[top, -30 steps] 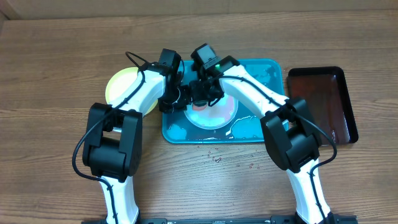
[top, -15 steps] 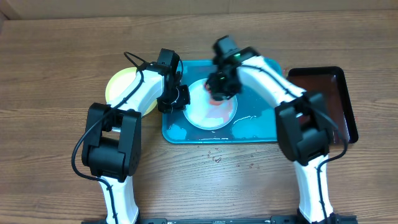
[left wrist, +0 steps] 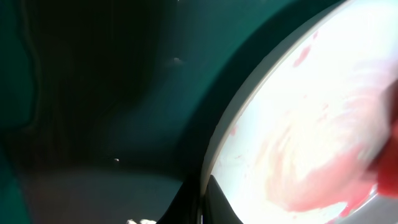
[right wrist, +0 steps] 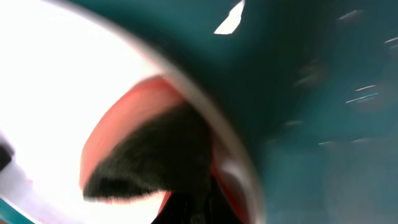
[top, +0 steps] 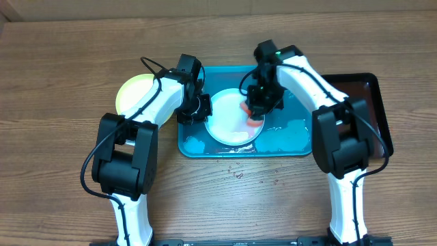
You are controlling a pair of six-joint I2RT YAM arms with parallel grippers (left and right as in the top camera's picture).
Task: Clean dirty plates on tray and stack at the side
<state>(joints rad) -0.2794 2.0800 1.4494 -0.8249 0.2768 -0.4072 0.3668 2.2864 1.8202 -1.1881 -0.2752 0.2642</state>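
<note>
Left claw pressed shut on the left rim of plate; plate lies in tray. Right claw pinches red sponge on the plate's right side. Left wrist view shows red smears. Overhead alone shows yellow plate left of the tray and dark tray to its right.

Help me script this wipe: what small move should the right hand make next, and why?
Probably sweep the right hand, shut on its red sponge, leftward across the plate: the sponge sits near the right rim, while red smears show on the whitish centre. The left hand steadies the left rim.
</note>
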